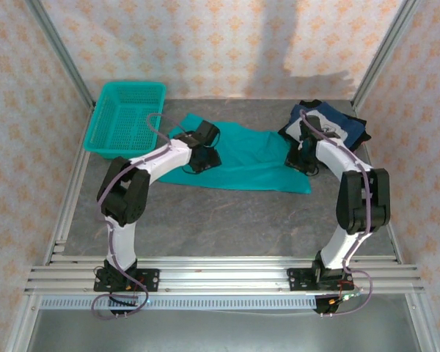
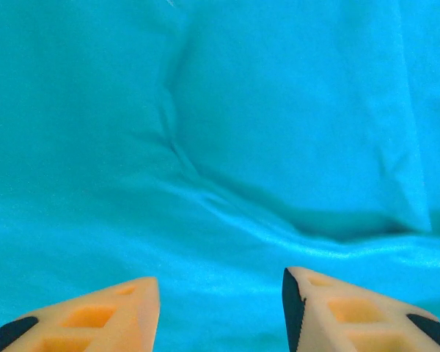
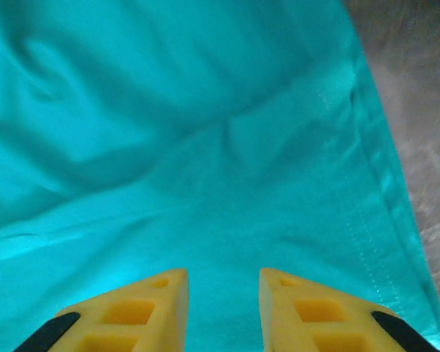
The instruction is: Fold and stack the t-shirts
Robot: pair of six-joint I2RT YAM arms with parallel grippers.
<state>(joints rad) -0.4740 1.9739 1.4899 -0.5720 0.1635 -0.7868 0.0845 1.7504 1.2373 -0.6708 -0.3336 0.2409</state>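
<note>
Jaws apart, the left gripper [image 2: 220, 279] and right gripper [image 3: 224, 273] hung over the teal shirt [image 1: 253, 158] spread mid-table [image 1: 227, 220], navy shirt [image 1: 345, 126] far right, apparently poised to pinch both ends for a first fold.

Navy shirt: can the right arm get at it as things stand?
Probably yes. The navy shirt lies just behind the right gripper, with nothing visibly lying on it; that gripper is open and empty over the teal shirt.
</note>
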